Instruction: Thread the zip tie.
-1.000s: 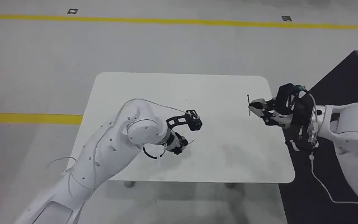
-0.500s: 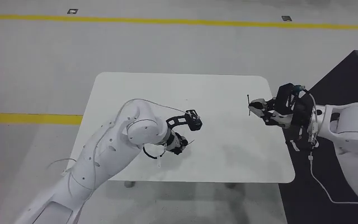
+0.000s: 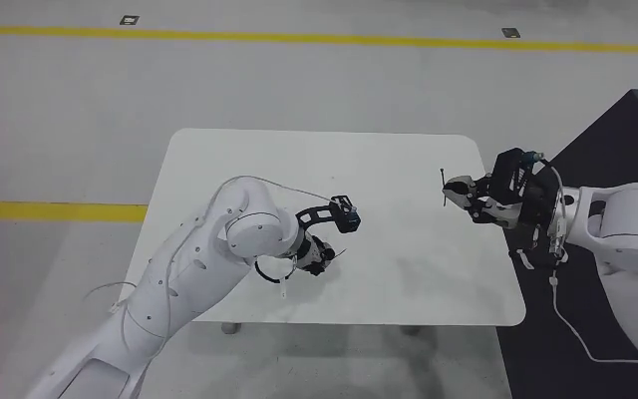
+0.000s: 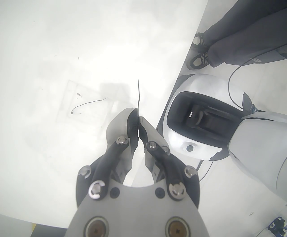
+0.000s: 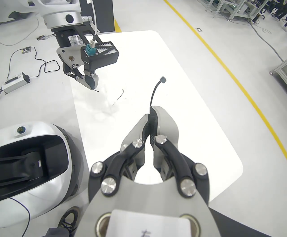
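Zip tie (image 5: 153,94) stays in right gripper (image 5: 152,112), black strip (image 4: 138,94) in left gripper (image 4: 137,113).

White round-cornered table (image 3: 399,160) on grey floor (image 3: 299,90). Yellow line (image 3: 299,37) beyond far edge; second yellow line (image 3: 60,210) at one side. Dark mat (image 3: 603,135) at opposite side. Corded grey box (image 5: 14,84) on floor.

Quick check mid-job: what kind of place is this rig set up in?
Probably a factory or lab floor: a yellow floor line, metal frame racks in the background, and a white table on grey flooring.
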Available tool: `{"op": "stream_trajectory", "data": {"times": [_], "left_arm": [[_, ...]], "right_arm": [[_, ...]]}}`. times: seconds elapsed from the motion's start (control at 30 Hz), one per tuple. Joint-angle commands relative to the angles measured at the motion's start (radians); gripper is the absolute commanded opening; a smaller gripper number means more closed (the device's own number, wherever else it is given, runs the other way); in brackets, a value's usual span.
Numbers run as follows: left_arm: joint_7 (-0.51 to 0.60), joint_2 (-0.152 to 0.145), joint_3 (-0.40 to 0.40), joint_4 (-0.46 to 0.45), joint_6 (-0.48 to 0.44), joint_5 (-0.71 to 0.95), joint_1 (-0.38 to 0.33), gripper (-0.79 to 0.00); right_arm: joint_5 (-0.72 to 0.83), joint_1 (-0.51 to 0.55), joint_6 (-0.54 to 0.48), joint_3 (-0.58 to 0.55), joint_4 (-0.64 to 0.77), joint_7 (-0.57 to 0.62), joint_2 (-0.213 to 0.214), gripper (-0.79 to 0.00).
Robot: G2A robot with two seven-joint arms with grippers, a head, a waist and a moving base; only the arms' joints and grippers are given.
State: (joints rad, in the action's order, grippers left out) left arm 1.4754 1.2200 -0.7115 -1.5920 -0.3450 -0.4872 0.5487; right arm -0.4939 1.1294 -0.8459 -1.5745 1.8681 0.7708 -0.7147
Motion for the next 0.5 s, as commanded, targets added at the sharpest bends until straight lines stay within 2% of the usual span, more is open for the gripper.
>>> {"op": "stream_trajectory", "data": {"times": [0.0, 0.47], "left_arm": [[0.000, 0.000, 0.000, 0.000, 0.000, 0.000, 0.000, -0.785], [0.000, 0.000, 0.000, 0.000, 0.000, 0.000, 0.000, -0.785]], "right_arm": [[0.000, 0.000, 0.000, 0.000, 0.000, 0.000, 0.000, -0.785], [0.000, 0.000, 0.000, 0.000, 0.000, 0.000, 0.000, -0.785]]}}
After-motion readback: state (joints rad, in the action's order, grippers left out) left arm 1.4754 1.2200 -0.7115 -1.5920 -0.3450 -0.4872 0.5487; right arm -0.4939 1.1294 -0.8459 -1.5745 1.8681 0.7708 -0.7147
